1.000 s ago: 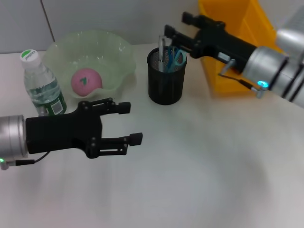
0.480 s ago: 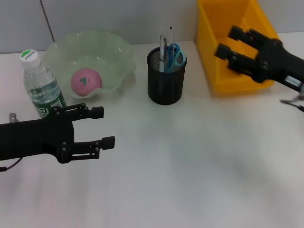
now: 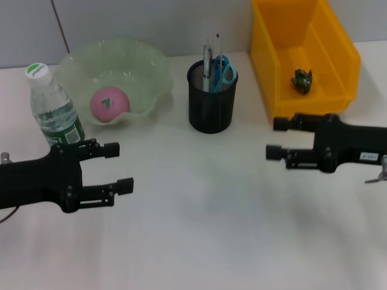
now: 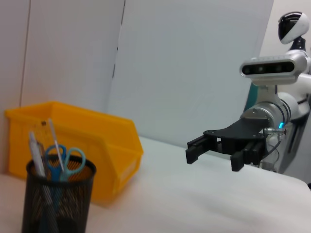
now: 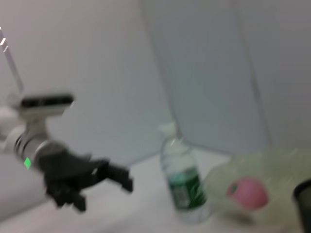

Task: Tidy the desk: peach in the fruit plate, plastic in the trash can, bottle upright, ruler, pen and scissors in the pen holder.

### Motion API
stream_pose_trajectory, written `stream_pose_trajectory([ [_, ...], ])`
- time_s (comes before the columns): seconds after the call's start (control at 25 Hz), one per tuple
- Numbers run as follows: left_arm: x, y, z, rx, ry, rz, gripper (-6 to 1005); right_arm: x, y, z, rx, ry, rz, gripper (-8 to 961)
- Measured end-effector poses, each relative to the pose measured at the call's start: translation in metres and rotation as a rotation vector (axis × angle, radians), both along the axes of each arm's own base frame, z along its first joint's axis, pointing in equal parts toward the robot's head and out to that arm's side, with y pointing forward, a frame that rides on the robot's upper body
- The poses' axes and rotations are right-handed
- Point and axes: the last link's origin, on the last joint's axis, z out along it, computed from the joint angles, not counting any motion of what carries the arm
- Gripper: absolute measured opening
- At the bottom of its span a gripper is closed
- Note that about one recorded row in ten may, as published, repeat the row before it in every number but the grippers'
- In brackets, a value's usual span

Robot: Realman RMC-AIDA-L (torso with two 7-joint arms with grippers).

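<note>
White bench (image 3: 211, 229) fills most of the head view, pale wall panels along the top edge. Fruit plate (image 3: 145, 66) upper left of frame, peach (image 3: 110, 103) lying inside it, leaf mark facing up. Bottle (image 3: 54, 112) upright at the left edge, just beside the plate, white-and-green cap on top. Pen holder (image 3: 211, 103) upper centre, standing on the bench between plate and trash can; scissors (image 3: 224, 69) stick out of it, blue loops up, beside a silver pen (image 3: 207, 60) and a thin clear strip, likely the ruler (image 3: 217, 47). Trash can (image 3: 338, 54) upper right, a small dark green crumpled piece of plastic (image 3: 302, 80) lying on its floor.

Left pincer (image 3: 119, 167) lower left of frame, above the bench, below the bottle, fingers spread, nothing between them. Right pincer (image 3: 273, 138) at the right, above the bench just in front of the trash can, pointing toward frame centre, fingers spread and empty. Well apart from each other.

Left wrist view: pen holder (image 4: 57, 194) lower left with scissors (image 4: 65, 160), trash can (image 4: 97, 145) behind it, right pincer (image 4: 214, 151) farther off at the right, spread. Right wrist view: bottle (image 5: 183, 182) centre, peach (image 5: 249, 192) in the plate (image 5: 286, 170) lower right, left pincer (image 5: 104, 187) lower left.
</note>
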Motion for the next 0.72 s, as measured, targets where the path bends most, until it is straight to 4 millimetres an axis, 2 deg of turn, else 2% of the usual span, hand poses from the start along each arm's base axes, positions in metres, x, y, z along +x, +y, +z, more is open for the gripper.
stream_pose_trajectory([
  [0.28, -0.004, -0.01, -0.006, -0.048, 0.004, -0.002, 811, -0.005, -0.007, -0.015, -0.063, -0.019, 0.041, 763],
  [0.36, -0.005, -0.016, -0.015, -0.069, 0.004, -0.004, 811, -0.005, -0.009, -0.017, -0.069, -0.018, 0.043, 761],
  [0.72, -0.008, -0.022, -0.024, -0.093, 0.012, 0.006, 811, -0.003, -0.017, -0.032, -0.12, -0.047, 0.037, 758],
])
